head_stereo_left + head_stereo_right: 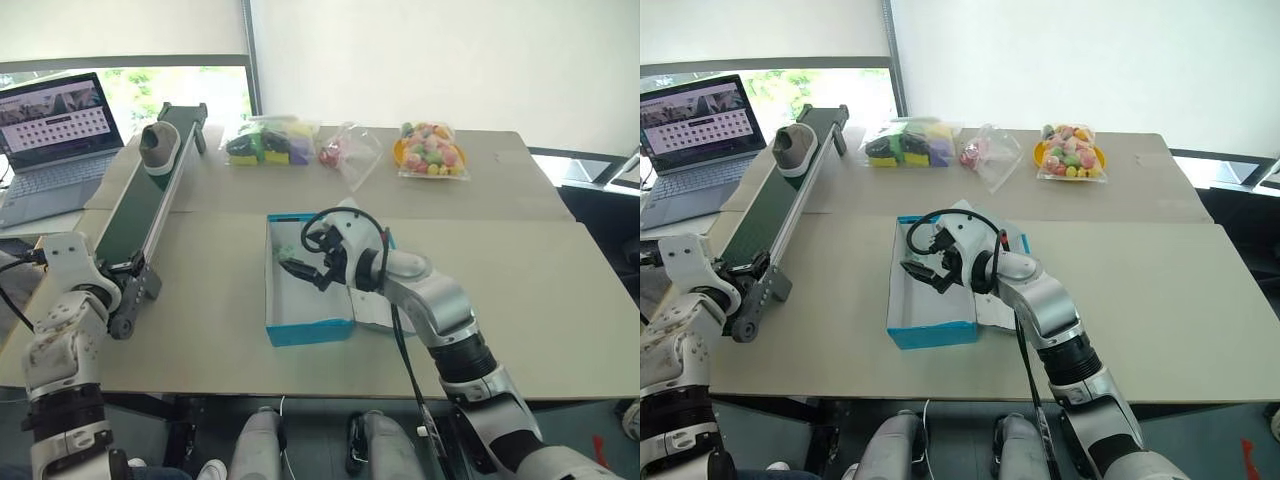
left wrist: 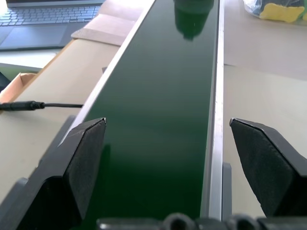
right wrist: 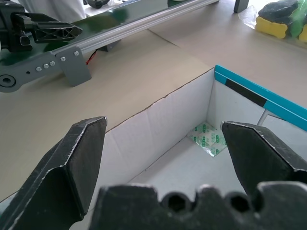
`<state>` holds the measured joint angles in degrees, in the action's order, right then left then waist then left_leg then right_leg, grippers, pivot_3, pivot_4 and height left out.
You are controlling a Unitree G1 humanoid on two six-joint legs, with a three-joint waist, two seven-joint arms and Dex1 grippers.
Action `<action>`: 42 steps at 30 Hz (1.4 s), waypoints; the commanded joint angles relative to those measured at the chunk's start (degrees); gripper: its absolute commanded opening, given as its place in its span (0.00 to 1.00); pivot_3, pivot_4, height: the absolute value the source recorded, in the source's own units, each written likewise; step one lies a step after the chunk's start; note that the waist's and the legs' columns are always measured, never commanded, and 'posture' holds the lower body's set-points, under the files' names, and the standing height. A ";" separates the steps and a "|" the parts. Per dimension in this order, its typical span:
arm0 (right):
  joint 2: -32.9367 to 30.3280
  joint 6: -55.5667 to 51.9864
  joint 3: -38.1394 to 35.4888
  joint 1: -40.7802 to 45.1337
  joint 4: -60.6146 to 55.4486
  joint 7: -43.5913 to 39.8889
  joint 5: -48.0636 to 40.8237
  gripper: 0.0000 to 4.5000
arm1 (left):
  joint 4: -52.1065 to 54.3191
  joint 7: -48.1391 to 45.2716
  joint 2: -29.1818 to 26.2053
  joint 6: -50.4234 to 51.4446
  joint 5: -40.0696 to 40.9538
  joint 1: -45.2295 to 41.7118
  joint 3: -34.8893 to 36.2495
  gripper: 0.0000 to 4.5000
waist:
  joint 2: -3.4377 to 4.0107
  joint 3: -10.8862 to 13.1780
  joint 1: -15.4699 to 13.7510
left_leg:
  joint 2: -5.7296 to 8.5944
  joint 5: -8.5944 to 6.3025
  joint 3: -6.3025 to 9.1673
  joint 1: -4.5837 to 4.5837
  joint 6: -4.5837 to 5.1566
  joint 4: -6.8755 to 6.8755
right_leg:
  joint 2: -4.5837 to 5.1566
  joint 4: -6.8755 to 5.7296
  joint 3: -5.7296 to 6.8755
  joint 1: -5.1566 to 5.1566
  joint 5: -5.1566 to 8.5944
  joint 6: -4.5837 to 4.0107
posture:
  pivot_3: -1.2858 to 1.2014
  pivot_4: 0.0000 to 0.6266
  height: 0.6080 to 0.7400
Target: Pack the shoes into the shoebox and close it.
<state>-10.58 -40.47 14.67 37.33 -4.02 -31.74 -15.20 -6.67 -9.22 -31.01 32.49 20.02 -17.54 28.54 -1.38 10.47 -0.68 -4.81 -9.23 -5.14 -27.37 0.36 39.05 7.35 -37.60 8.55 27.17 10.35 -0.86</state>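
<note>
The shoebox [image 1: 300, 330] sits open at the table's centre, its white interior bare except for a small green-printed packet [image 3: 207, 140] in a corner, its lid [image 1: 372, 300] lying open at the box's 3 o'clock. One shoe [image 1: 158, 147] stands on the far end of the green conveyor belt [image 1: 145, 205], at about 10 o'clock from the box. The right gripper [image 1: 297, 264] hangs over the box interior, fingers spread wide, holding nothing. The left gripper [image 2: 182, 163], at 9 o'clock, faces the belt's near end with fingers apart and empty. Beyond, at 12 o'clock, lie bags of sponges [image 1: 265, 143] and colourful sweets [image 1: 430, 150]; a laptop [image 1: 50, 140] stands far left.
</note>
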 commanded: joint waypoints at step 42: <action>2.55 1.46 -4.08 2.46 -1.46 1.98 -0.50 1.00 | -6.65 5.68 3.26 -1.98 2.57 -7.18 3.65 0.61 | 0.00 0.00 -0.21 | 0.01 0.00 0.06 0.00 0.00 -0.04 | 0.00 -0.01 0.05 -0.02 0.00 0.00 | 0.52 0.24 0.55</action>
<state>-8.32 -40.61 12.29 37.98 -4.04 -29.79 -14.80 -13.52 -4.50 -28.05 30.36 20.72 -22.84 30.80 -1.38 10.47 -0.89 -4.80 -9.23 -5.07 -27.35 0.36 39.01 7.35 -37.62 8.60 27.14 10.35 -0.86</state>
